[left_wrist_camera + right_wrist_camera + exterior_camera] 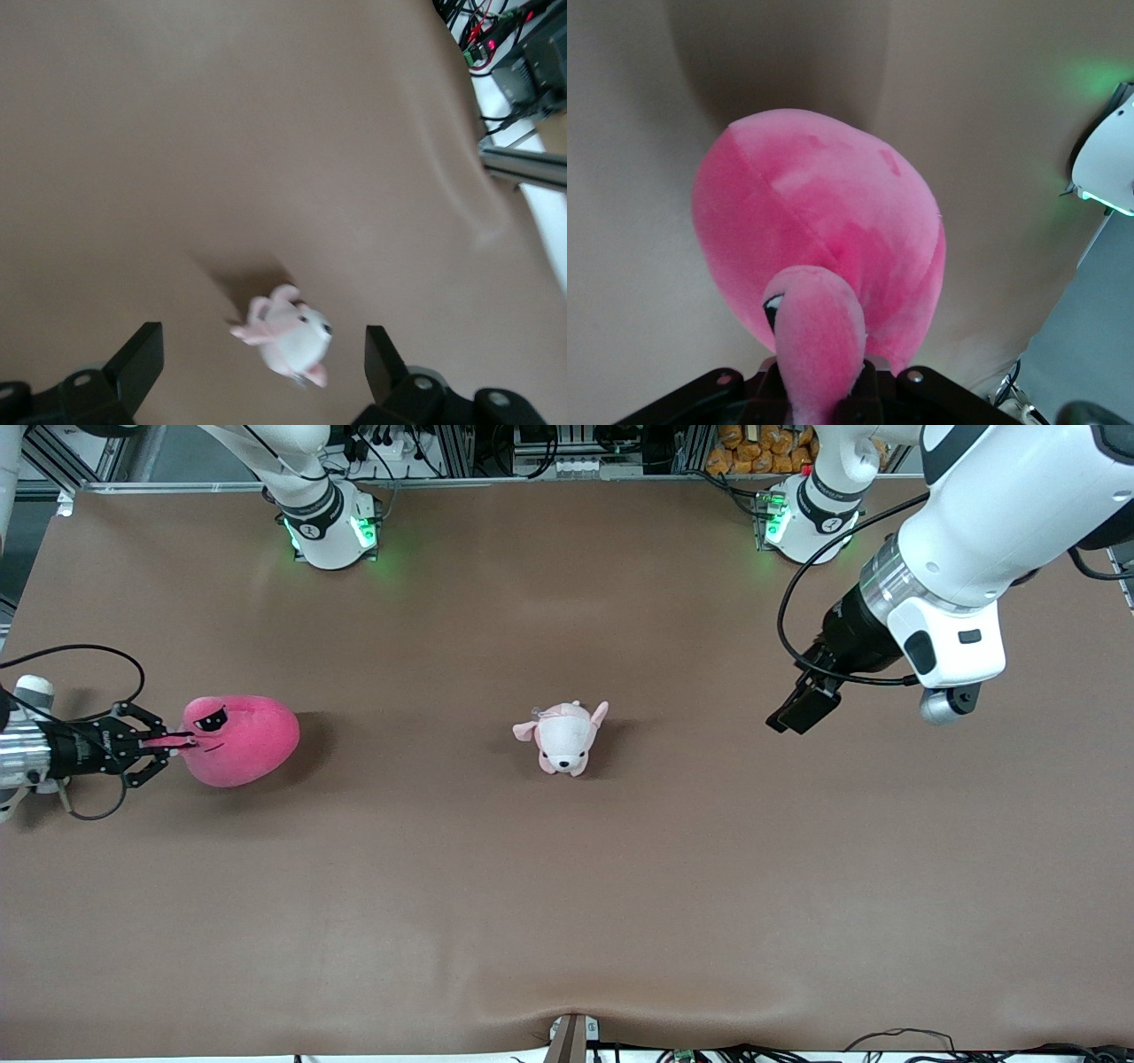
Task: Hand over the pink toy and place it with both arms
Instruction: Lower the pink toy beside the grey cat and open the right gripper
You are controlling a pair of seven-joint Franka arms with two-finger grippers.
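1. The front view takes in the whole brown table [567,886]: the pink toy [244,740] lies at the right arm's end, and a small pale puppy plush [564,737] sits mid-table, well apart from it.
2. Only the right wrist view shows the grip up close: one eye bump of the pink toy [824,257] is drawn in between the black fingers [713,390], and the green-lit base of the right arm [1109,168] shows at the edge.
3. Only the left wrist view shows the left gripper [264,354] with its fingertips [142,350] wide apart and the puppy plush [288,341] on the table far beneath them.
4. The right gripper [182,740] reaches in at a steep downward slant from the table's edge, clamped on the toy's eye bump.
5. The left arm is moving, its gripper raised over the table at the left arm's end, the wrist angled down toward mid-table.
6. The toy's long axis runs along the table's length, its eyed end toward the right gripper and its rounded end toward the puppy plush.
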